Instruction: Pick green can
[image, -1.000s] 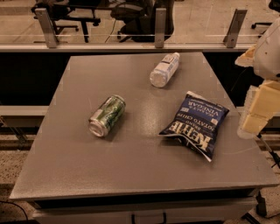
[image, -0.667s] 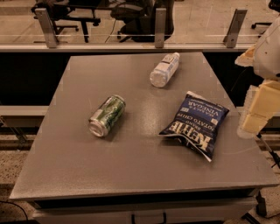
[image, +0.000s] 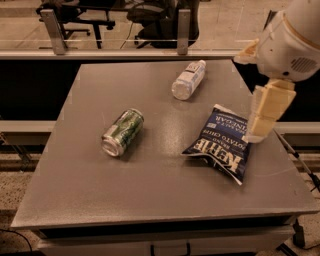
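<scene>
The green can (image: 122, 132) lies on its side on the grey table (image: 150, 200), left of centre, its silver end facing the front left. My gripper (image: 258, 131) hangs from the white arm at the right side of the table, over the right edge of the chip bag. It is well to the right of the can and holds nothing that I can see.
A clear plastic water bottle (image: 188, 79) lies on its side at the back centre. A dark blue chip bag (image: 220, 146) lies flat to the right of centre. A metal rail with posts (image: 52, 30) runs behind the table, with office chairs beyond it.
My arm and gripper have moved left, in over the table's right edge. The can, bottle and bag have not moved.
</scene>
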